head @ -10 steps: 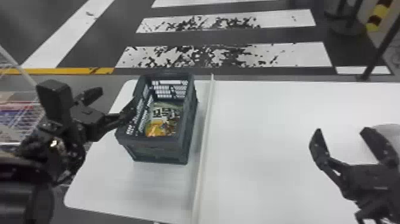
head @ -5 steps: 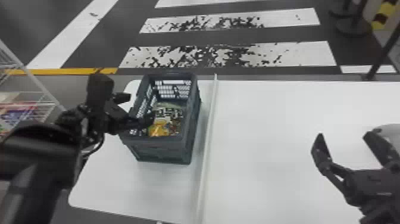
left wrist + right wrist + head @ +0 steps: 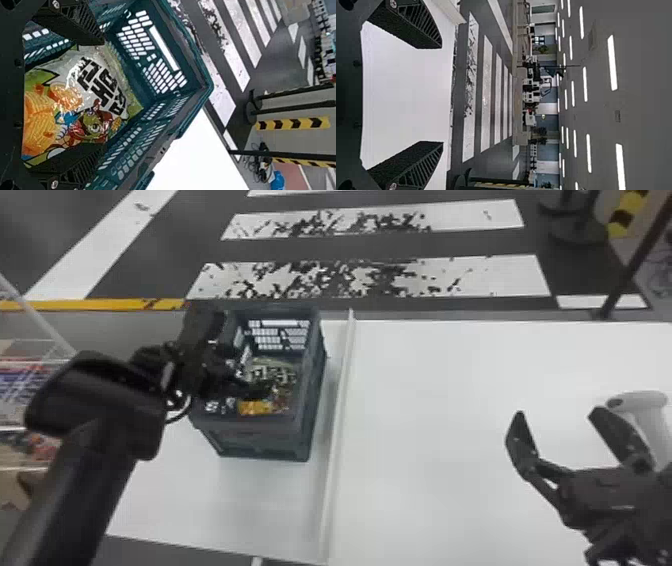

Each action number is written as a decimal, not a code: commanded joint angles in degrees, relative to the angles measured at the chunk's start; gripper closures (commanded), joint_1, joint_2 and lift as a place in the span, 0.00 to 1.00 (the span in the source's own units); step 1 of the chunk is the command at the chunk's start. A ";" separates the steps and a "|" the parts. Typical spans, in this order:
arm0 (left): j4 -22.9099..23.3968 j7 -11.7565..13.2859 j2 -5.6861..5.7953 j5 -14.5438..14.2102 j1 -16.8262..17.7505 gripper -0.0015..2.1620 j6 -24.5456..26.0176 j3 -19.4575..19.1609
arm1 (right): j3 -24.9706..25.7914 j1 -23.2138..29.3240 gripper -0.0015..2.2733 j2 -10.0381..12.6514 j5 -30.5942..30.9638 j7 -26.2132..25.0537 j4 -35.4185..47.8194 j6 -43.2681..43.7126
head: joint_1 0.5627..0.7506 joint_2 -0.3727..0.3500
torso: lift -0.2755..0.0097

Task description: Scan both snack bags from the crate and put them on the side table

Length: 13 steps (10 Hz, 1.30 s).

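While my left claw (image 3: 250,371) gapes overhead, a snack bag (image 3: 93,81) lies in the crate (image 3: 270,440).
My right claw (image 3: 559,415) spreads above the bench (image 3: 430,415).

Relative to the earliest head view, the left gripper (image 3: 256,391) has advanced from the left rim of the crate (image 3: 260,442) to a position farther over the interior. Its fingers now cover part of the snack bag (image 3: 256,408) in that view. The left arm (image 3: 75,490) has moved toward the crate accordingly.
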<state>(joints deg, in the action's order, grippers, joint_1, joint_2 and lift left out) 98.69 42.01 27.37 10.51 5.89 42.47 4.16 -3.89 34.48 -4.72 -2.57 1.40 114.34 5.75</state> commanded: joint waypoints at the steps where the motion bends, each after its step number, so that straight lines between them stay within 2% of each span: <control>1: -3.60 0.62 -0.56 2.85 3.86 0.04 2.50 3.84 | 0.29 0.15 0.03 -0.03 -0.07 0.00 0.45 -0.79 | 0.70 0.71 | 0.66; 2: -6.50 1.94 -0.91 3.38 6.68 0.04 3.55 6.30 | 0.46 0.24 0.03 -0.12 -0.07 0.00 0.45 -1.14 | 0.70 0.70 | 0.66; 3: -9.22 3.08 -1.71 5.23 9.05 0.04 5.13 8.32 | 0.73 0.24 0.03 -0.21 -0.16 0.00 0.62 -1.67 | 0.70 0.69 | 0.66; 4: -12.30 4.93 -4.43 9.62 10.90 0.04 5.66 8.67 | 0.99 0.24 0.02 -0.21 -0.33 0.00 0.71 -2.02 | 0.70 0.67 | 0.66; 5: -13.62 7.12 -6.28 13.93 11.86 0.04 6.36 8.41 | 0.90 -0.38 0.02 -0.38 -0.69 0.00 0.71 -2.90 | 0.70 0.66 | 0.66; 8: -17.31 8.79 -6.28 15.51 13.01 0.04 8.12 8.23 | 0.82 -2.14 0.02 -1.52 -2.44 0.18 0.36 -6.06 | 0.70 0.66 | 0.66; 10: -20.30 8.70 -6.45 16.48 13.01 0.04 7.95 8.58 | 0.46 -3.46 0.02 -2.40 -2.71 0.18 -0.26 -7.64 | 0.70 0.68 | 0.66; 11: -22.14 8.70 -7.51 18.15 13.09 0.04 7.95 8.76 | 0.02 -4.07 0.02 -2.75 -3.50 0.18 -0.61 -8.35 | 0.70 0.69 | 0.66; 12: -24.78 8.97 -8.03 18.67 14.41 0.08 7.95 10.25 | 0.02 -4.07 0.02 -2.93 -3.67 0.18 -0.78 -8.35 | 0.70 0.70 | 0.66; 13: -26.54 10.90 -8.82 19.11 15.38 0.21 7.95 10.25 | 0.11 -4.16 0.02 -3.19 -3.76 0.18 -0.96 -8.52 | 0.70 0.70 | 0.66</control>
<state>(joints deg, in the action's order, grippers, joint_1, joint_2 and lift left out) 73.38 52.57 19.02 29.31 20.66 50.41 14.21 -3.83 30.41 -7.75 -6.27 1.58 113.52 -2.68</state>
